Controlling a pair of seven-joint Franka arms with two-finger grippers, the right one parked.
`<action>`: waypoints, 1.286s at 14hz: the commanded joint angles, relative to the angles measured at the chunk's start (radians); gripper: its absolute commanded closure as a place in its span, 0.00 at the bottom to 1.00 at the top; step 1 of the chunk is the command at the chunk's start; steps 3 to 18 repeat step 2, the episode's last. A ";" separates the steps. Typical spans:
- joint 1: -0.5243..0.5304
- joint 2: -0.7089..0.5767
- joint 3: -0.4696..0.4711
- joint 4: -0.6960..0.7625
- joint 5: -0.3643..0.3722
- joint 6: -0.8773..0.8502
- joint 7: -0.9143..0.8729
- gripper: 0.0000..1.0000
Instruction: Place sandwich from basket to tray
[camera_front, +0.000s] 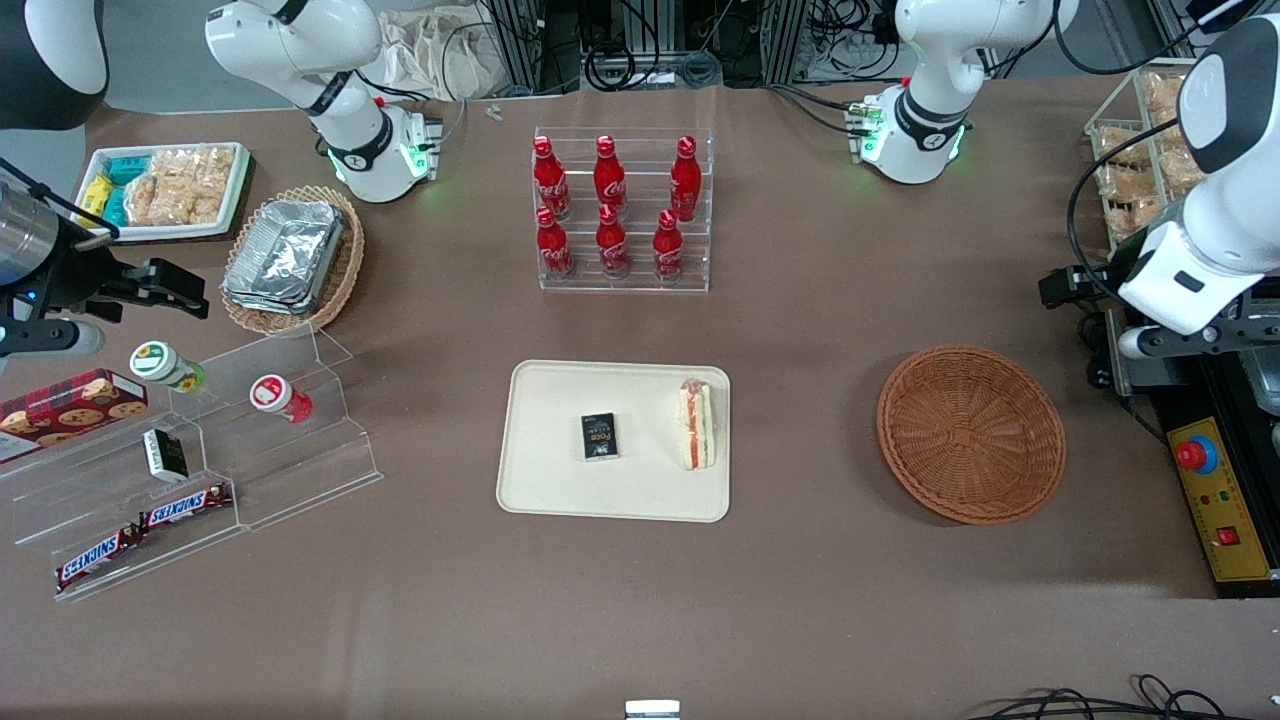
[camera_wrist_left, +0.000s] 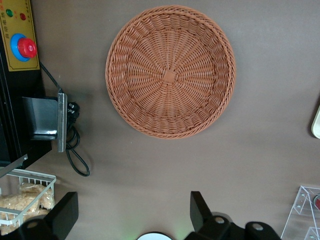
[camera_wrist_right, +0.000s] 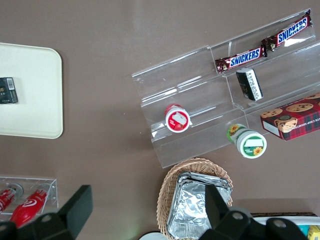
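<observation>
My gripper (camera_wrist_left: 132, 220) hung above the table, fingers spread apart and holding nothing, over the bare basket (camera_front: 970, 434). The sandwich (camera_front: 696, 424) lay on the tray (camera_front: 545, 470), beside 1 small black box (camera_front: 599, 437).

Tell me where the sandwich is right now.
In the front view, the sandwich lies on the tray, beside the small black box, on the side nearer the basket.
</observation>
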 joint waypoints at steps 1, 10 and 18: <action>-0.020 0.054 0.016 0.078 -0.033 -0.042 0.012 0.00; -0.020 0.055 0.016 0.077 -0.035 -0.042 0.014 0.00; -0.020 0.055 0.016 0.077 -0.035 -0.042 0.014 0.00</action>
